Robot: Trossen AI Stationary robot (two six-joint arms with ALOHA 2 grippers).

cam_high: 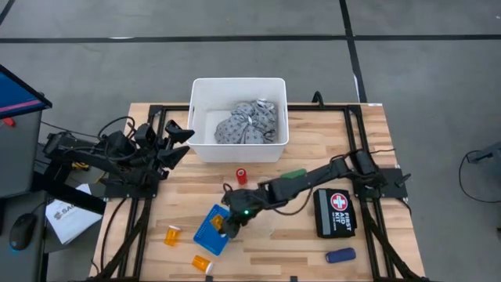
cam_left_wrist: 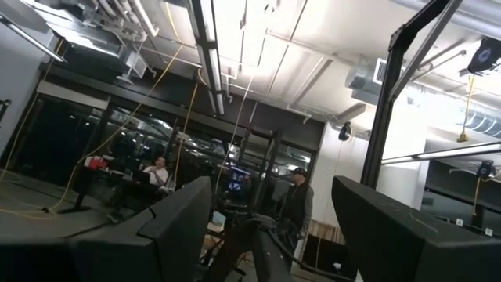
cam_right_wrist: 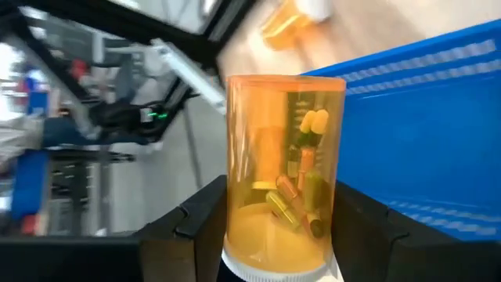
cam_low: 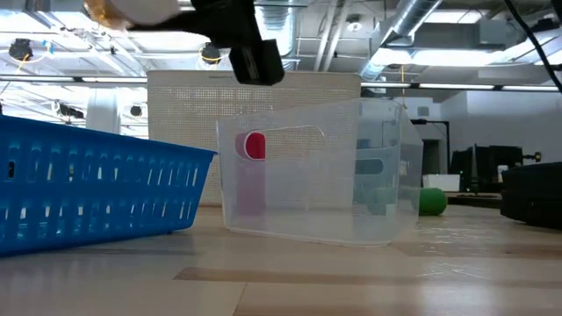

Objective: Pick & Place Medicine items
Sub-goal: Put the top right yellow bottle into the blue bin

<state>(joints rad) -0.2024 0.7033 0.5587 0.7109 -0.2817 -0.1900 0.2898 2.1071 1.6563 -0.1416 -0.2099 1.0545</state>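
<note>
Right now the right pincer is clamped on a small translucent orange pill bottle with capsules inside and a white cap; in the right wrist view a dark finger presses each side of it, and its long axis runs across the fingers. From above, the pincer hangs over the near edge of the shallow blue slatted plastic basket.

Everything hinges on that pairing: the bottle is directly above or just at the basket's rim, so I judge a short descent and release would set it inside, if the basket is the goal. I cannot tell whether the bottle clears the rim.

Two more orange pill bottles lie on the wooden bench left of the basket, both nearer the right arm's present reach. The left pincer, well away beyond the basket, is parked with its fingers spread, pointing up at the ceiling.
</note>
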